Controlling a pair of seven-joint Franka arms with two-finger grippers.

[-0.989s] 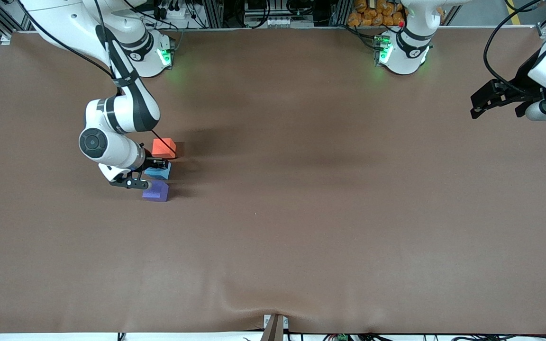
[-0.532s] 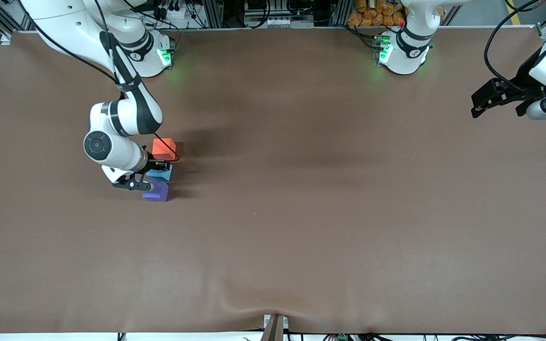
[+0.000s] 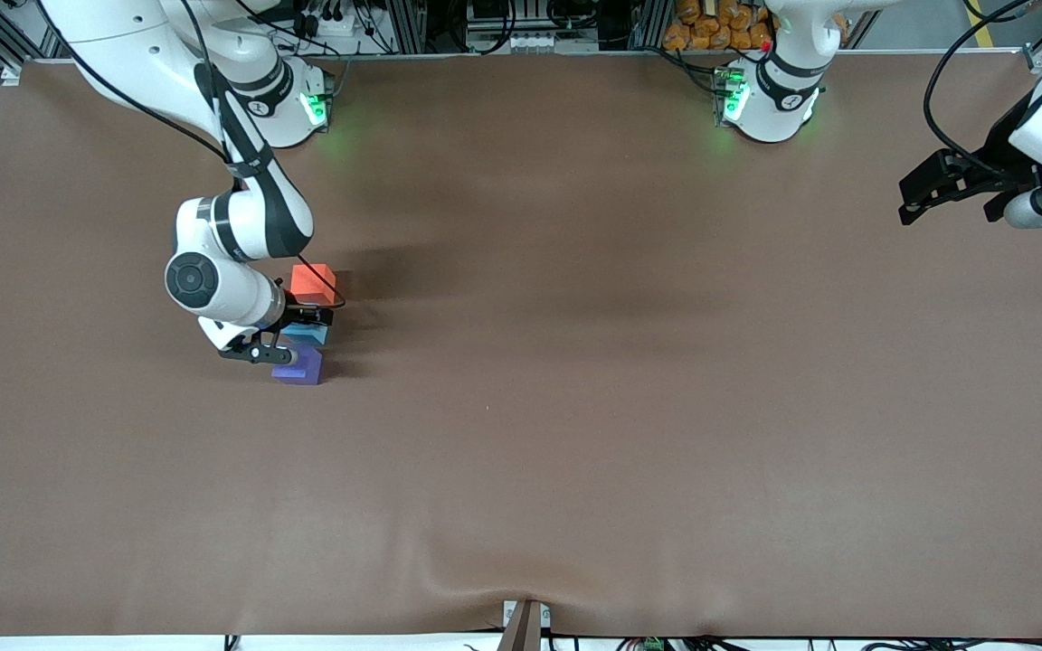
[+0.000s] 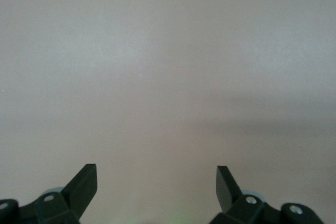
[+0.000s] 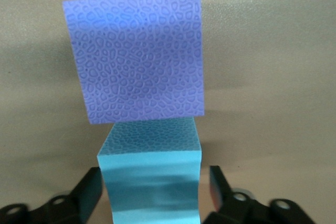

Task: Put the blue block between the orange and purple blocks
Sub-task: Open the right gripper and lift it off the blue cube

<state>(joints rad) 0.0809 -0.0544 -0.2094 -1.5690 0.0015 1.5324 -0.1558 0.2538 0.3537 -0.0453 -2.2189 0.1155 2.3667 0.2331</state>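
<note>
The blue block [image 3: 307, 334] sits on the table in a row between the orange block [image 3: 313, 281] and the purple block [image 3: 298, 366], the orange one farthest from the front camera. My right gripper [image 3: 289, 334] is low around the blue block and open. In the right wrist view its fingers [image 5: 88, 190] stand just off the sides of the blue block [image 5: 149, 182], with the purple block [image 5: 139, 59] close beside it. The orange block is hidden in that view. My left gripper [image 3: 917, 194] waits open over the left arm's end of the table, with nothing between its fingertips [image 4: 156, 174].
The brown table cover [image 3: 575, 407] is bare around the three blocks. Both arm bases [image 3: 765, 99] stand along the table's edge farthest from the front camera. A small bracket [image 3: 524, 624] sits at the nearest edge.
My right gripper's jaws have parted from the blue block, which stays between the other two. The right arm has shifted slightly. The left arm has not moved.
</note>
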